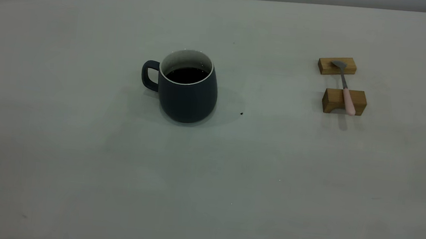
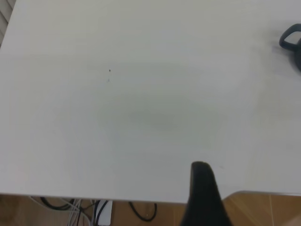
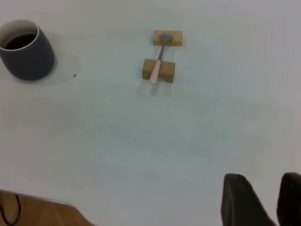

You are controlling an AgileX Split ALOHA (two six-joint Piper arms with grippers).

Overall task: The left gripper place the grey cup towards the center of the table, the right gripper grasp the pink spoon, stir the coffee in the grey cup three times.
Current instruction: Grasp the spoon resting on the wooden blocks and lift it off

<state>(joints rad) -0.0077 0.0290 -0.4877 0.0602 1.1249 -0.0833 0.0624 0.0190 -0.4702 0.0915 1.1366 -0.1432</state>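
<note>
The grey cup (image 1: 188, 95) stands upright left of the middle of the table (image 1: 207, 181), its handle pointing left. Dark coffee (image 1: 186, 75) fills it partway. The pink spoon (image 1: 345, 87) lies at the right across two tan wooden blocks, bowl on the far block and pink handle on the near one. Neither arm appears in the exterior view. My left gripper (image 2: 203, 188) hangs over the table's near edge, far from the cup, of which only the handle (image 2: 289, 37) shows. My right gripper (image 3: 265, 181) is open and empty, well short of the spoon (image 3: 157, 66) and the cup (image 3: 28, 54).
The far block (image 1: 337, 66) and the near block (image 1: 344, 101) hold the spoon off the table. A small dark speck (image 1: 241, 113) lies right of the cup. Cables (image 2: 94, 209) and wooden floor show beyond the table's edge.
</note>
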